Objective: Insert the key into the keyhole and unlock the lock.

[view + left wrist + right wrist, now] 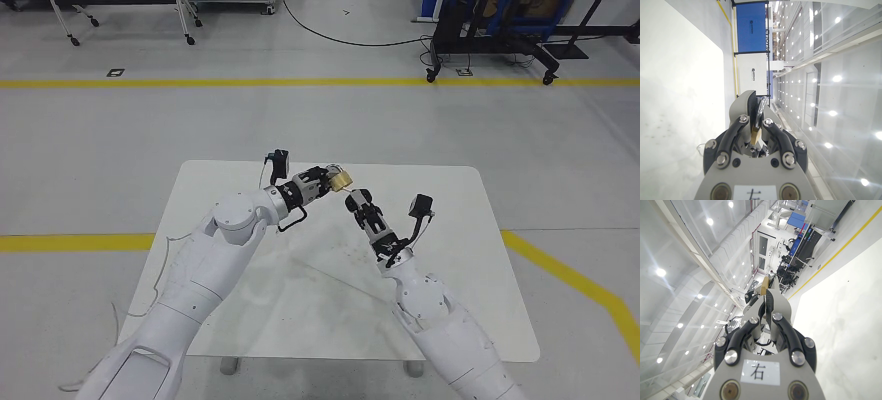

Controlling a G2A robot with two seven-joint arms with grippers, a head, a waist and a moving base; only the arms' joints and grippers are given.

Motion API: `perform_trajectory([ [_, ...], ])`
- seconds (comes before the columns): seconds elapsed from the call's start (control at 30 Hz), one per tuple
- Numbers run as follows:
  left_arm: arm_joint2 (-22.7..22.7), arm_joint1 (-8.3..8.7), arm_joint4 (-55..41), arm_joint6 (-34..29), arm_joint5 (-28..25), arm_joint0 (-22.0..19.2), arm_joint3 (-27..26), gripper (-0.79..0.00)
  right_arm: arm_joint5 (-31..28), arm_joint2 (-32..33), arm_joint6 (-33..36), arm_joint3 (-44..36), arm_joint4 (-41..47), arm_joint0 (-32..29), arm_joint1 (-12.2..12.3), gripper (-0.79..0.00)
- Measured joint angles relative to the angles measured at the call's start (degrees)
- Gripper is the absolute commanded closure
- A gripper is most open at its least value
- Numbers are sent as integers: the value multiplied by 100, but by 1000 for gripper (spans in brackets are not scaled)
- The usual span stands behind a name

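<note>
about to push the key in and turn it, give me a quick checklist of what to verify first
1. Lock held firmly: ok. The left gripper is shut on the brass lock, with the body sticking out from between the fingers.
2. Key held: ok. The right gripper pinches the thin metal key between its pads.
3. Key and lock brought together: ok. In the top view the two grippers sit tip to tip above the table.
4. Key tip lined up with the keyhole: cannot tell. The keyhole is hidden behind the fingers.
5. Key already seated in the lock: cannot tell.
</note>
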Motion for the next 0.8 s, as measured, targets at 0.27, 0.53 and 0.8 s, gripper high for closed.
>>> perform_trajectory([
  [0.27, -58, -13, 105, 78, 53, 12, 3, 0, -307, 64, -249, -23, -348, -6, -37, 0],
  [0.53, -20, -38, 141, -49, 595, -68, 111, 0, -400, 267, -1319, -9, -3117, -131, 15, 0],
  [0.8, 9, -64, 214, -132, 685, -107, 164, 0, 110, 161, -1707, 192, -4390, -103, -19, 0],
])
